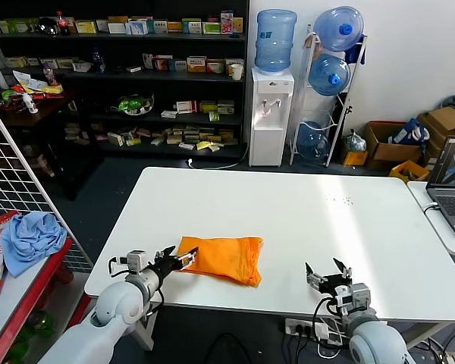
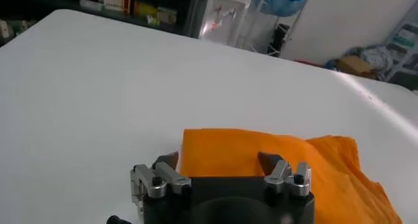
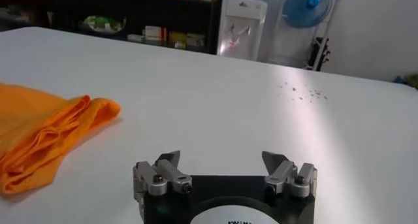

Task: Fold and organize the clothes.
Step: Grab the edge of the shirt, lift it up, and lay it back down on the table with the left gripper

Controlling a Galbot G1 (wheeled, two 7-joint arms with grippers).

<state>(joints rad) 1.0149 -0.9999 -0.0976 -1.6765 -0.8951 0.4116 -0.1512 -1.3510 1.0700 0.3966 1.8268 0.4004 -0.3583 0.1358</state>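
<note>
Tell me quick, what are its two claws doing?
Left gripper: open, empty, at the orange shirt's edge.
Right gripper: open, empty, over the table.

Orange shirt (image 1: 224, 258) folded, flat on table.

The head camera looked down at the white table (image 1: 303, 220); both low wrist cameras shared its orange shirt (image 1: 221, 258).
</note>
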